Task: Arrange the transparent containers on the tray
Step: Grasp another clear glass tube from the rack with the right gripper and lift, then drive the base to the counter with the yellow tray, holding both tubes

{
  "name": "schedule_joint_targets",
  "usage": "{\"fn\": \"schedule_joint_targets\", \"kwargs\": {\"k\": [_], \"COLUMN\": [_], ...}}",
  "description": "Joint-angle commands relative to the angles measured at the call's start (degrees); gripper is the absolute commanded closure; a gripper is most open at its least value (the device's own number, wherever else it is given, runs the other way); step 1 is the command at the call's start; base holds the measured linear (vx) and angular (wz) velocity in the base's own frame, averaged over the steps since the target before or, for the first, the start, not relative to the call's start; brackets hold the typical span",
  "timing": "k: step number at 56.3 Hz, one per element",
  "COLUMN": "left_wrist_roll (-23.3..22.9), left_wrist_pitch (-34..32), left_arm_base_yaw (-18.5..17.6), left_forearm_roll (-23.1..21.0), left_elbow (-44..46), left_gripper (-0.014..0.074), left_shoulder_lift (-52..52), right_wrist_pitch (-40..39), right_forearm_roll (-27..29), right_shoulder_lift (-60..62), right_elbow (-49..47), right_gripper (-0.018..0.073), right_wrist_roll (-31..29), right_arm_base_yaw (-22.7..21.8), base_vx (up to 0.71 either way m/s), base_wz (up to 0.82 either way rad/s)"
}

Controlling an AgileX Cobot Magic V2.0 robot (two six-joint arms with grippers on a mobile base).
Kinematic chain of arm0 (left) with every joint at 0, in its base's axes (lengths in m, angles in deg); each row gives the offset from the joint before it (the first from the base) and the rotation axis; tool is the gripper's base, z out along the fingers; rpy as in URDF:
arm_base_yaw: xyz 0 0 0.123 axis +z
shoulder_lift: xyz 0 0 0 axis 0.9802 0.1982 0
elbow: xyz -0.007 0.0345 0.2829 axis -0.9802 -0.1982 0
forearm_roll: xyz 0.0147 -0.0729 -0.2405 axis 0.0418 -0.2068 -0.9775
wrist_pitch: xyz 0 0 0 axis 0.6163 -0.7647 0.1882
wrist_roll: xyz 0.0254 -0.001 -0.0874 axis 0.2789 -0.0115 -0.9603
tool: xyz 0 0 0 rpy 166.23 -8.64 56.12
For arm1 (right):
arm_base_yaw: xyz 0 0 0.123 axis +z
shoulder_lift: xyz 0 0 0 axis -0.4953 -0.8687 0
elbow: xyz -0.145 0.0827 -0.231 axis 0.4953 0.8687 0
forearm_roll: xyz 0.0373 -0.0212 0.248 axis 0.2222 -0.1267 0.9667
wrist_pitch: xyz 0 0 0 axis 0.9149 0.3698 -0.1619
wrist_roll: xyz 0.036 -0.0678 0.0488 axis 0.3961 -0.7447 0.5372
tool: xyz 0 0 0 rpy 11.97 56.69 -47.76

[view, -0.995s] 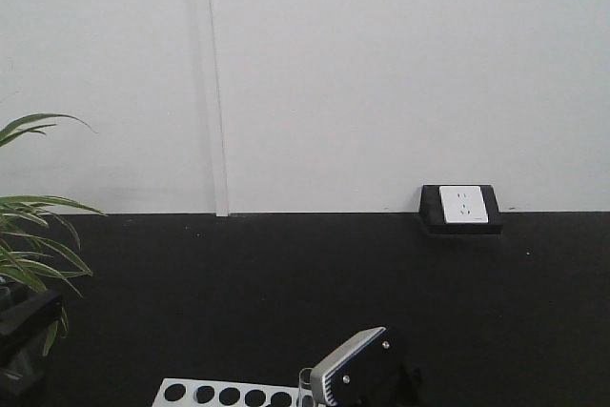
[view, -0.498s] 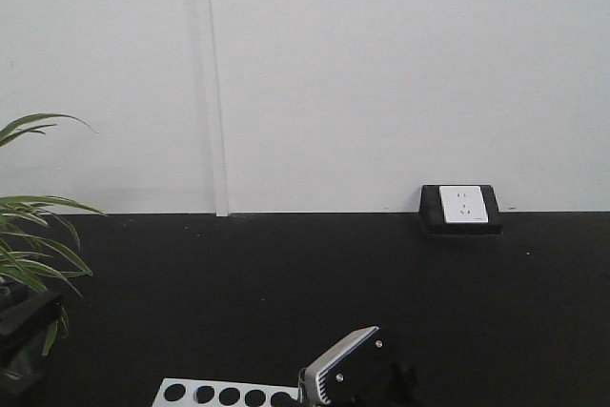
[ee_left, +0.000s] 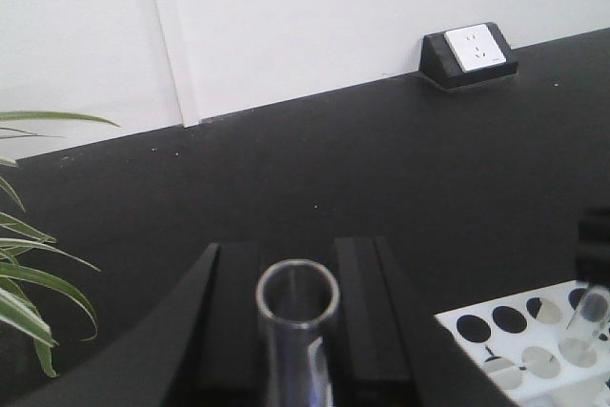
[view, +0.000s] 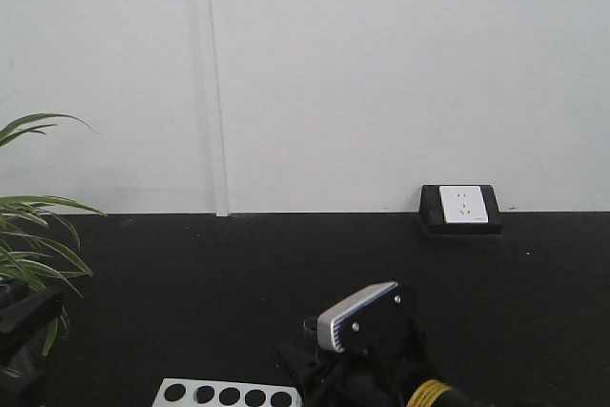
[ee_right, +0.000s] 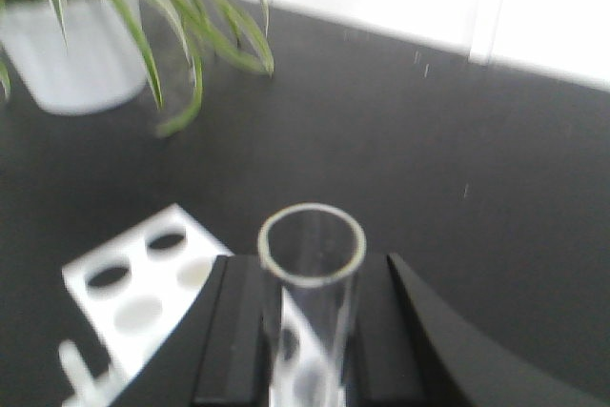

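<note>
My left gripper [ee_left: 297,274] is shut on a clear glass test tube [ee_left: 297,304] that stands upright between its black fingers, open rim towards the camera. My right gripper [ee_right: 312,269] is likewise shut on a second test tube [ee_right: 312,247], held above the white rack [ee_right: 143,283]; this view is blurred. In the left wrist view a clear tube [ee_left: 591,316] hangs under a dark shape at the right edge, over the rack [ee_left: 515,335]. The front view shows an arm's grey camera housing [view: 362,316] at the bottom centre. The tray is the white rack.
The white rack with round holes [view: 224,395] lies at the near edge of the black tabletop. A potted plant [view: 29,235] stands at the left, its white pot [ee_right: 71,64] beyond the rack. A wall socket box [view: 460,207] sits at the back right.
In the front view the arm's camera housing rose and shifted a little right; more of the arm and a yellow band now show.
</note>
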Motion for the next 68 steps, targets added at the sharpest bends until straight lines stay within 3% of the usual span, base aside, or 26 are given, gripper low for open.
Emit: {"fn": "schedule_joint_targets", "kwargs": {"k": [1,10,25,36,51,68], "left_wrist_roll": [-0.28,-0.28,-0.16,-0.16,-0.34,-0.28], "left_wrist_pitch": [-5.31,-5.31,-6.76,-10.6,-10.65,-9.58], "left_arm_base_yaw": [-0.28,-0.28,-0.28,-0.28,-0.28,-0.28], "left_forearm_roll": [-0.13,-0.13,0.02,-0.12,-0.16,-0.16], "left_elbow": [1.78,1.78,1.78,1.78,1.78,1.78], "left_gripper": [0.0486,0.0486,0.0486,0.0486,0.0486,0.0486], "left_shoulder_lift": [-0.64,-0.64,-0.69,-0.69,-2.32,-9.92], "right_wrist_pitch": [-0.09,11.62,22.07,35.31,35.22,36.05], "right_forearm_roll": [0.19,0.15,0.16,0.41,0.45,-1.32], "right_shoulder_lift": [5.22,10.53,25.72,36.3,50.29,51.27], "right_elbow": [-4.71,-9.99,-10.85,-9.73,0.25,0.51], "right_gripper": [0.0572,0.0572,0.057,0.0571,0.0571,0.0571], "right_wrist_roll": [-0.79,-2.28,-5.2,-11.34,-8.71,-8.31], "right_arm_base_yaw": [0.06,-0.46,-4.89,-5.5,-5.5,-5.5], "base_vx": [0.0,0.0,0.0,0.0,0.0,0.0], "base_wz": [0.0,0.0,0.0,0.0,0.0,0.0]}}
